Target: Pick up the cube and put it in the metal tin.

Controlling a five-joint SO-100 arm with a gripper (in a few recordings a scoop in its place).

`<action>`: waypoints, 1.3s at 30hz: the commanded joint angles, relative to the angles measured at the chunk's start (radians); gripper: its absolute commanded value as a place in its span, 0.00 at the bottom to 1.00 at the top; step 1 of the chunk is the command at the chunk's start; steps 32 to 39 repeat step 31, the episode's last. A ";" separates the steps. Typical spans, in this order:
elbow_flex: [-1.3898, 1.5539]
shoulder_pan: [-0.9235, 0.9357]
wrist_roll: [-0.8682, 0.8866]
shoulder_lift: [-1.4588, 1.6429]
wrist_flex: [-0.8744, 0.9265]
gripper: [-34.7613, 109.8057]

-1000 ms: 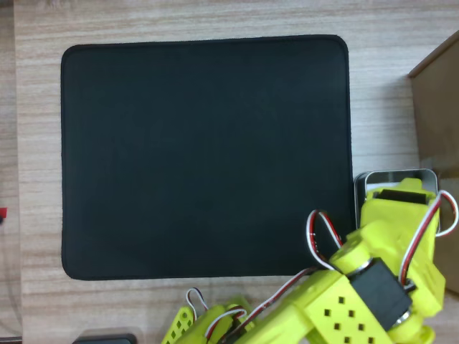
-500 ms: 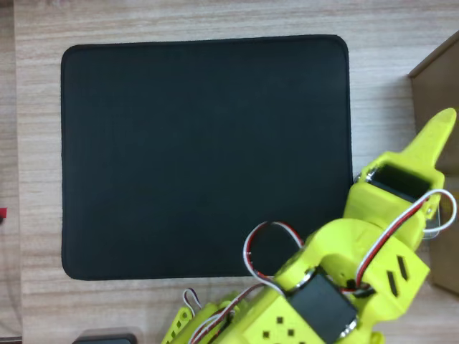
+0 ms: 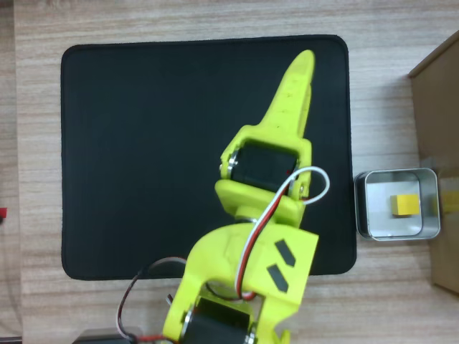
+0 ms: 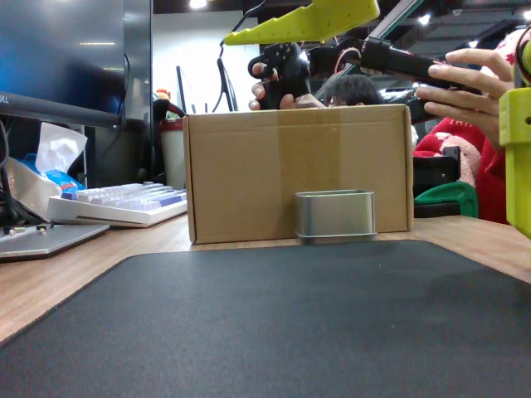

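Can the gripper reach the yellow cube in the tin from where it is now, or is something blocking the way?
Probably yes. In the overhead view the cube lies in the open tin with nothing over it, and the gripper is raised above the black mat, off to the tin's left. The cardboard box stands beside the tin, not above it.

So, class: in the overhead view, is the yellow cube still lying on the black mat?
No: the cube sits inside the metal tin, which stands on the wooden table beside the black mat.

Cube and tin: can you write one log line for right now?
cube: inside metal tin | gripper: over black mat, holding nothing
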 commanded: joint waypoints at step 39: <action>0.500 -0.364 0.084 0.431 0.344 0.24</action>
